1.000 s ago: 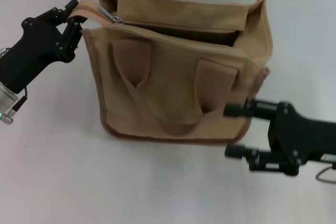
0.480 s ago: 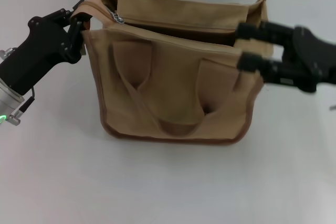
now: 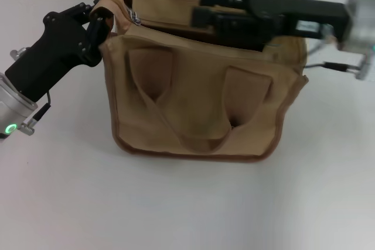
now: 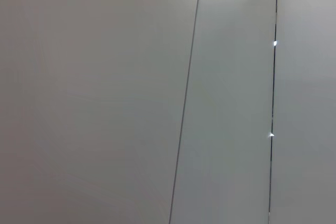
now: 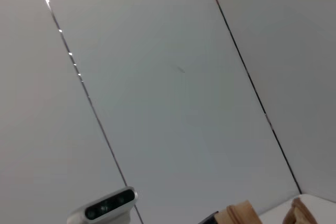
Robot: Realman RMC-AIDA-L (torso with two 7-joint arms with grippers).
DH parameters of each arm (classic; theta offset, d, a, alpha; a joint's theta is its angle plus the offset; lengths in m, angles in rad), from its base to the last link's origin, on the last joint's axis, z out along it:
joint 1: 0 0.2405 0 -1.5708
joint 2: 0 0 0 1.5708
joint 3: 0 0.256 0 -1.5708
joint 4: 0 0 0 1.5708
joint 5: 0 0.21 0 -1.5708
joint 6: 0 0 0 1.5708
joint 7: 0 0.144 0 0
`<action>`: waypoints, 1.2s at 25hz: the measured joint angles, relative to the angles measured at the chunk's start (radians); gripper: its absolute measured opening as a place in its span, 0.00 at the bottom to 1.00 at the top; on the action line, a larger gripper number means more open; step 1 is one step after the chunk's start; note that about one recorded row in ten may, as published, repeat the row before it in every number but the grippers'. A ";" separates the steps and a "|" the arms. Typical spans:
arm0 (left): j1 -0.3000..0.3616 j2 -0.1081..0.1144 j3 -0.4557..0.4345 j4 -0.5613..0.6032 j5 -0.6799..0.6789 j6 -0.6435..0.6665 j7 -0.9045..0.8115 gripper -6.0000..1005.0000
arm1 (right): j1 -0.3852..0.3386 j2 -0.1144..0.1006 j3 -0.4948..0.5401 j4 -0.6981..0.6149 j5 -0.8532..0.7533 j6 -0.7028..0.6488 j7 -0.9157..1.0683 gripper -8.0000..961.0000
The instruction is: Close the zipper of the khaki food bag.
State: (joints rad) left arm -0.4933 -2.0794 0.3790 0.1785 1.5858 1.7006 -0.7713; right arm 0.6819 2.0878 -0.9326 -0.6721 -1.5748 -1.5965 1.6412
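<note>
The khaki food bag [image 3: 193,98] stands upright on the white table, its one strap handle hanging down the near face. Its zipper [image 3: 167,26] is open along the top, a dark gap showing, with the small silver pull [image 3: 134,17] at the left end. My left gripper [image 3: 101,19] is shut on the fabric tab at the bag's upper left corner, just left of the pull. My right gripper [image 3: 203,6] hovers over the middle of the bag's top, fingers pointing left and open, holding nothing. A bit of the khaki bag [image 5: 240,214] shows in the right wrist view.
The white table [image 3: 176,209] spreads in front of the bag and to both sides. A grey panelled wall [image 4: 105,98] stands behind. A silver camera housing [image 5: 107,208] shows low in the right wrist view.
My right arm swung up from the bag's right side and then leftward over its top. The left gripper closed on the corner tab and shifted slightly right with it.
</note>
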 joint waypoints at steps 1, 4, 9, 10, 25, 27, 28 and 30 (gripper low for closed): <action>-0.005 0.000 0.000 -0.006 0.000 0.000 0.003 0.03 | 0.029 0.001 -0.043 0.026 0.025 0.038 0.001 0.77; -0.013 0.000 -0.001 -0.010 0.000 0.001 0.005 0.03 | 0.048 0.001 -0.100 0.047 0.065 0.078 0.001 0.77; -0.026 -0.001 -0.002 -0.012 0.000 0.014 -0.002 0.03 | 0.053 0.002 -0.229 0.054 0.177 0.171 -0.003 0.77; -0.032 -0.001 -0.003 -0.012 0.000 0.020 -0.003 0.03 | 0.053 0.001 -0.254 0.054 0.200 0.189 -0.003 0.77; -0.100 0.000 0.000 -0.011 0.001 0.007 -0.005 0.03 | 0.047 0.002 -0.412 0.117 0.362 0.336 -0.125 0.77; -0.099 0.001 -0.002 -0.011 0.001 0.001 -0.005 0.03 | 0.042 0.000 -0.407 0.122 0.362 0.343 -0.146 0.77; -0.099 0.001 -0.005 -0.011 0.001 0.001 -0.005 0.03 | 0.041 0.000 -0.406 0.123 0.362 0.348 -0.154 0.77; -0.098 0.001 -0.005 -0.011 0.001 0.000 -0.005 0.03 | 0.039 -0.001 -0.407 0.124 0.359 0.355 -0.166 0.77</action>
State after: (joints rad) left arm -0.5916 -2.0786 0.3742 0.1673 1.5866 1.7007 -0.7763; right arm 0.7206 2.0864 -1.3391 -0.5481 -1.2157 -1.2416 1.4749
